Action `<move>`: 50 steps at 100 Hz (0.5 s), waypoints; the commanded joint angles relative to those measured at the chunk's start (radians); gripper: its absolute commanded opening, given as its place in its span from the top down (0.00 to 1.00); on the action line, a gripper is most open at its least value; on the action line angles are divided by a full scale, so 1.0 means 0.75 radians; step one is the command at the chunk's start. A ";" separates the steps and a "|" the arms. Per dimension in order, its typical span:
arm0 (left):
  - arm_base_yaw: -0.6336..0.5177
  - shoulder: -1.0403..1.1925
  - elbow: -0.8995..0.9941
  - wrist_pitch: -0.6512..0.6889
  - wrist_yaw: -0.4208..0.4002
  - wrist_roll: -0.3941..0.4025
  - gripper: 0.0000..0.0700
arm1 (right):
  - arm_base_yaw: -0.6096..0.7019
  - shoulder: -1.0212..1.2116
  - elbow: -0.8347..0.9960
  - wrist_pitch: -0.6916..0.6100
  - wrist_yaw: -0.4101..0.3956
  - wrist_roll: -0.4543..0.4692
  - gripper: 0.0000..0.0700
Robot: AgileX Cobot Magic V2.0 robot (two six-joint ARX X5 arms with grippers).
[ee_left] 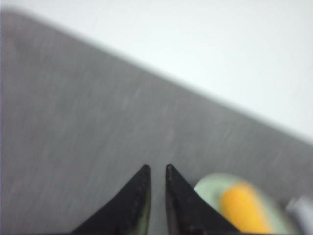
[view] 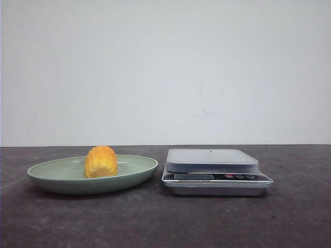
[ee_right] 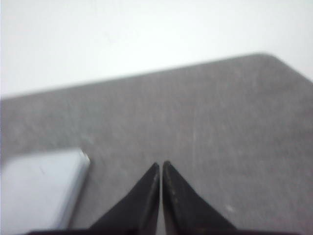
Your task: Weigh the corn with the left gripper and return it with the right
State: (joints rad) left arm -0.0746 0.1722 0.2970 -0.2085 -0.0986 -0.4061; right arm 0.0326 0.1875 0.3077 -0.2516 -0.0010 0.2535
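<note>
Beside the scale [view: 213, 170], corn [view: 101, 161] (upright) occupies the plate [view: 57, 173].

The corn [view: 101, 161] is a short, fat piece, yellow-orange with rows of little bumps; it stands up on its end in a green plate [view: 135, 170]; in the left wrist view it looks blurry and sits near the left gripper [ee_left: 157, 169], off to one side of the tips.
</note>
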 commanded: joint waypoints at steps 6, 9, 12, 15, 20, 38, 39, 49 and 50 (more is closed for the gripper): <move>-0.002 0.210 0.267 -0.027 0.027 0.103 0.98 | 0.004 0.187 0.190 -0.018 -0.023 0.034 1.00; -0.002 0.268 0.335 -0.053 0.047 0.137 0.98 | 0.004 0.231 0.244 -0.025 -0.043 0.027 1.00; -0.002 0.323 0.403 -0.083 0.064 0.169 0.98 | 0.004 0.268 0.286 -0.029 -0.057 0.027 1.00; -0.002 0.375 0.466 -0.112 0.068 0.199 0.98 | 0.004 0.309 0.338 -0.036 -0.083 0.027 0.99; -0.002 0.456 0.563 -0.155 0.079 0.227 0.89 | 0.004 0.374 0.421 -0.046 -0.119 0.026 0.96; -0.014 0.642 0.769 -0.190 0.210 0.226 0.38 | 0.005 0.547 0.663 -0.109 -0.205 0.009 0.26; -0.016 0.650 0.775 -0.190 0.217 0.225 0.38 | 0.006 0.555 0.675 -0.115 -0.211 0.007 0.26; -0.054 0.724 0.821 -0.195 0.243 0.220 0.39 | 0.012 0.629 0.777 -0.185 -0.225 -0.026 0.27; -0.060 0.732 0.823 -0.195 0.243 0.220 0.39 | 0.014 0.635 0.785 -0.192 -0.225 -0.031 0.27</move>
State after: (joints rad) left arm -0.1028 0.6888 0.8898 -0.3565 0.0772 -0.2527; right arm 0.0364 0.6376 0.8547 -0.3771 -0.1646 0.2581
